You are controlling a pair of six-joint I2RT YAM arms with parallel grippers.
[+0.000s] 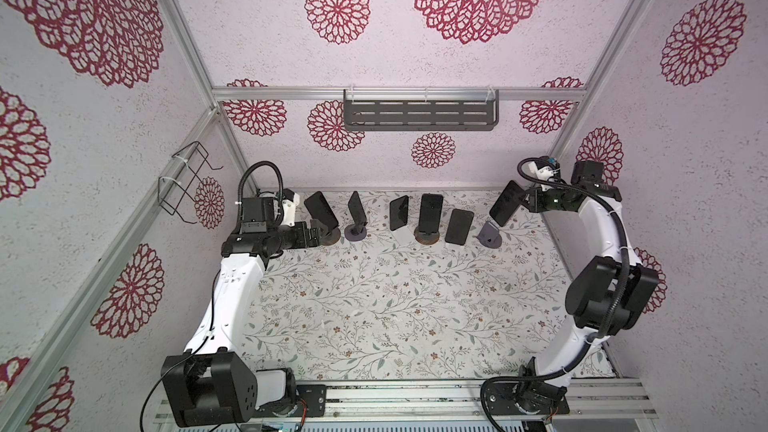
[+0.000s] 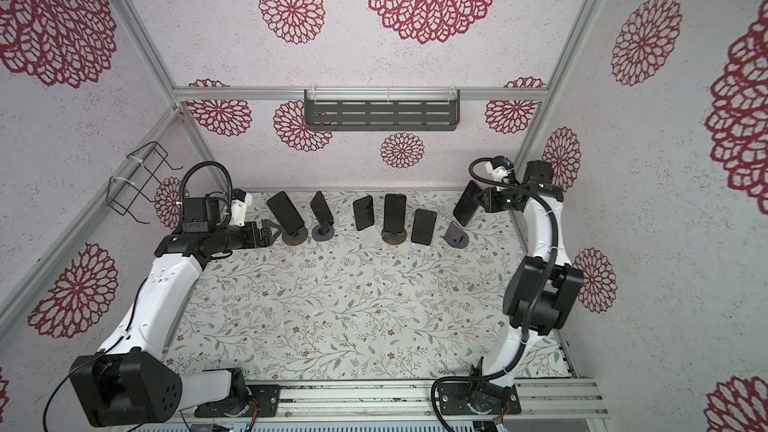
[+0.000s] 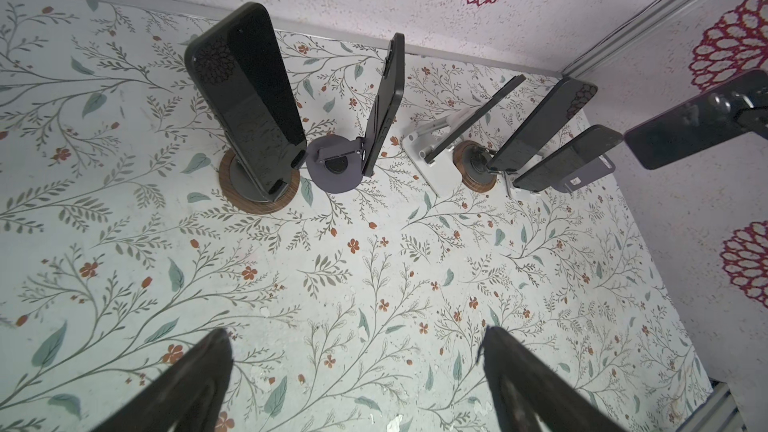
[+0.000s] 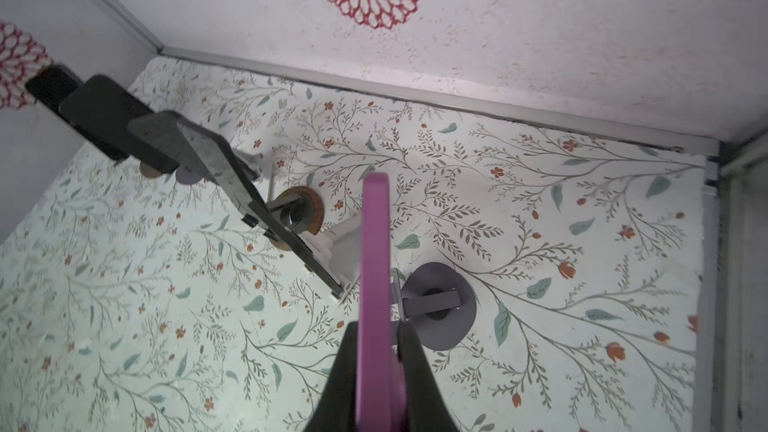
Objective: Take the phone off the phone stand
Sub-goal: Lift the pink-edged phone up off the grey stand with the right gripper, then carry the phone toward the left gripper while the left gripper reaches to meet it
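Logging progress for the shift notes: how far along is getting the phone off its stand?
Done: the right gripper is shut on the pink-edged phone, lifted clear of the grey stand, which is empty. In hand: the phone is held in the air, not yet set down. Left: placing it somewhere. The left gripper is open, holding nothing, near the leftmost stand; five other phones sit on their stands.

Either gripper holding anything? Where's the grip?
Right gripper holds a phone, off the grey stand, jaws pinching its flat faces at the side edge nearest the arm. Left gripper is open and empty.
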